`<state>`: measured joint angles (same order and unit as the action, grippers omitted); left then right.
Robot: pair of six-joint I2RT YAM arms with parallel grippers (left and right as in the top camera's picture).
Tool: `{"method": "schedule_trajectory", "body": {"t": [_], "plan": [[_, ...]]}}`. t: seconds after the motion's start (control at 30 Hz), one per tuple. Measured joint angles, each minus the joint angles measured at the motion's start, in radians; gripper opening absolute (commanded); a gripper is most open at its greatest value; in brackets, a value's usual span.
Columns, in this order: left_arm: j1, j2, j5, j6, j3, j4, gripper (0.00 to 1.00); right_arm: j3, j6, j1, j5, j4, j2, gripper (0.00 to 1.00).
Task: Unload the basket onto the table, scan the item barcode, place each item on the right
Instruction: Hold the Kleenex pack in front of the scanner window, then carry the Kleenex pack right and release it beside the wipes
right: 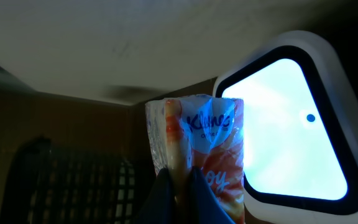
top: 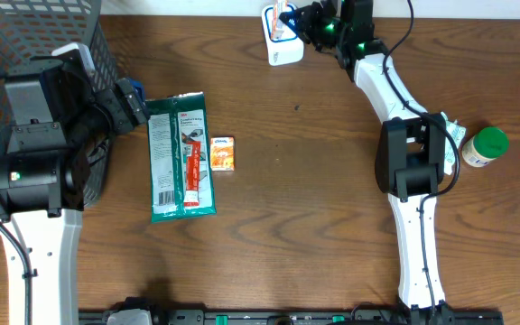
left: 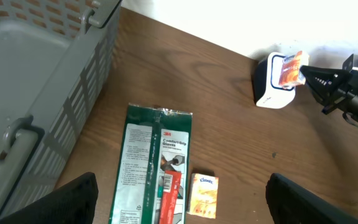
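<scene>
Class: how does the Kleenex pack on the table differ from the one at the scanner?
The held Kleenex pack is pinched in the right gripper; the loose Kleenex pack lies flat, untouched. The held one faces the lit scanner; the other lies beside the glove packet. Both are orange.

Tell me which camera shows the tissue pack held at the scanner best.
Right wrist: the held tissue pack shows large mid-frame, lettering lit by the scanner window, pinched by the right gripper. Left wrist shows it small against the scanner; overhead shows only a tiny sliver.
</scene>
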<state>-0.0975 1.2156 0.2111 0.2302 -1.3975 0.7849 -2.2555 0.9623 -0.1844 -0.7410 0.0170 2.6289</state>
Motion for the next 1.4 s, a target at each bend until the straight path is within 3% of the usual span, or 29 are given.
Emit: {"method": "schedule_trajectory", "body": {"t": [0.37,0.63,0.9,1.1,1.27,1.4], "plan": [[0.000,0.000,0.000,0.000,0.000,0.000,0.87,0.000,0.034,0.071,-0.178,0.067,-0.012,0.02],[0.000,0.000,0.000,0.000,0.000,0.000,0.87,0.002,-0.113,0.093,-0.183,0.523,-0.202,0.01],[0.000,0.000,0.000,0.000,0.000,0.000,0.87,-0.007,-0.522,0.085,0.018,1.122,-0.538,0.01],[0.000,0.000,0.000,0.000,0.000,0.000,0.87,-0.012,-0.718,0.085,0.287,1.435,-0.620,0.01],[0.000,0.000,0.000,0.000,0.000,0.000,0.87,0.016,-0.771,0.085,0.521,1.564,-0.620,0.01],[0.000,0.000,0.000,0.000,0.000,0.000,0.87,0.106,-0.787,0.085,0.650,1.543,-0.620,0.01]]}}
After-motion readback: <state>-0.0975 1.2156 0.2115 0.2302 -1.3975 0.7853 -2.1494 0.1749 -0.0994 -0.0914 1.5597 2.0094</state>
